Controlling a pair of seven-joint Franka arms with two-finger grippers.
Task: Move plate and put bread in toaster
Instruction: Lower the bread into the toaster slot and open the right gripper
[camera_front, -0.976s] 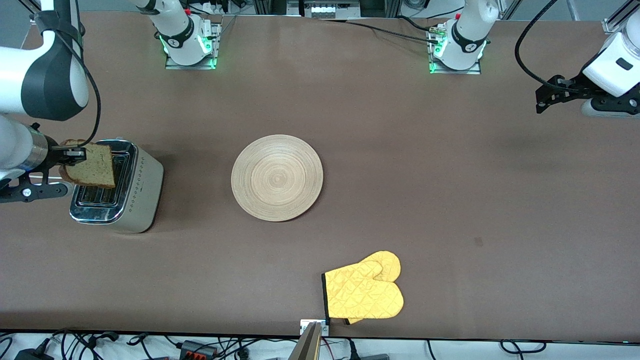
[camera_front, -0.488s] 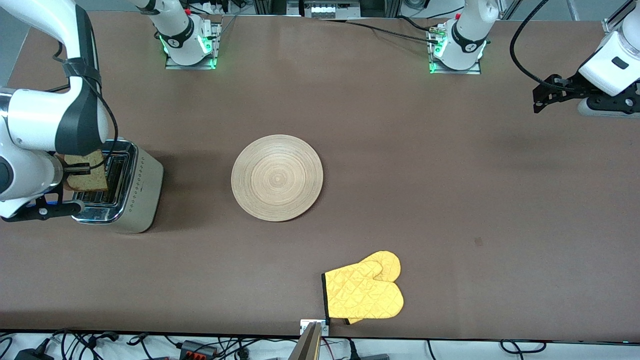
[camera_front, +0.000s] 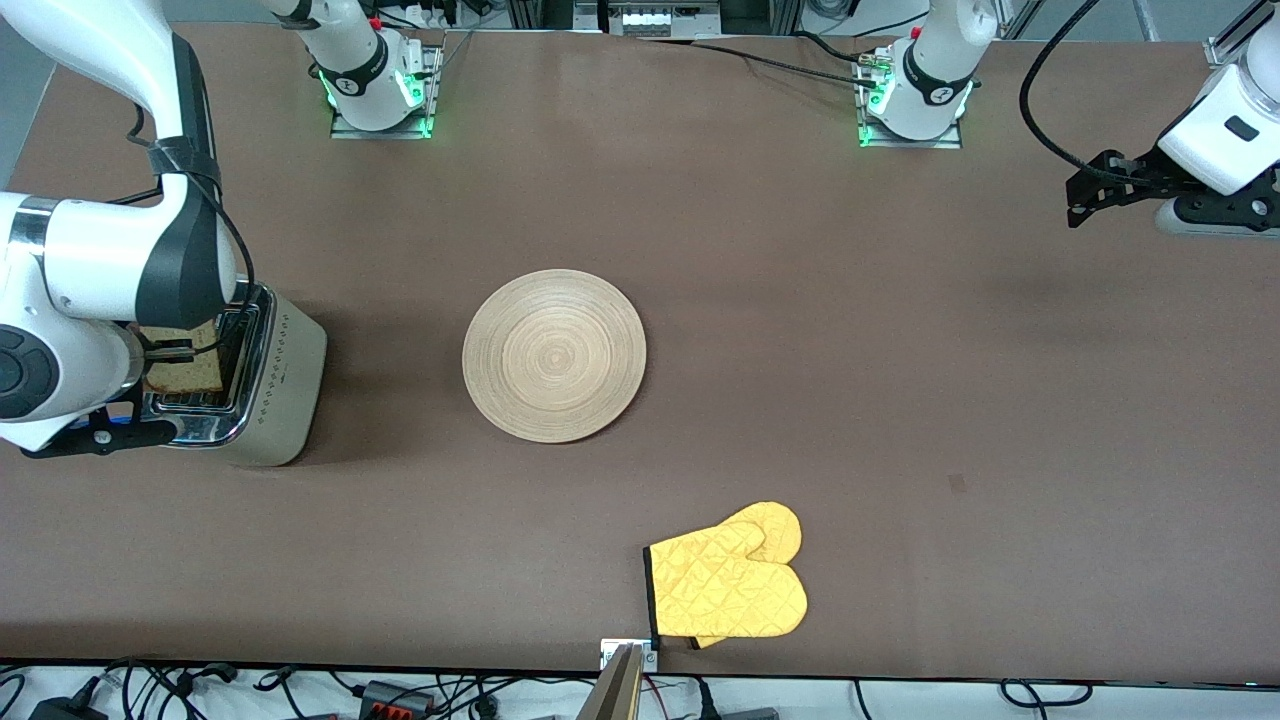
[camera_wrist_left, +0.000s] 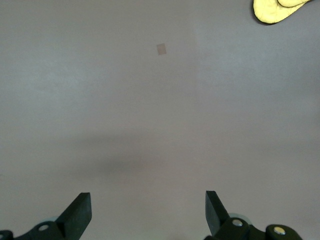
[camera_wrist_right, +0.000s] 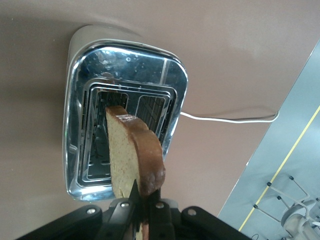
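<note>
The bread (camera_wrist_right: 131, 152) stands on edge, pinched by its crust between the closed fingers of the right gripper (camera_wrist_right: 141, 209), directly over the toaster (camera_front: 262, 385), its free edge pointing down at the chrome top and the slots; whether that edge has entered a slot cannot be told. In the front view the slice (camera_front: 185, 368) shows only partly, tucked under the right arm's wrist, with the right gripper (camera_front: 170, 350) clamped on it above the toaster's top. The toaster sits at the right arm's end of the table (camera_front: 800, 400), its white cord (camera_wrist_right: 225, 118) trailing off over the table edge. The plate (camera_front: 554, 355) lies flat and bare near the table's middle, well apart from the toaster. A yellow oven mitt (camera_front: 730, 585) lies nearer the front camera than the plate. The left gripper (camera_wrist_left: 148, 212) waits at the left arm's end of the table, jaws wide and holding nothing, over bare tabletop.
</note>
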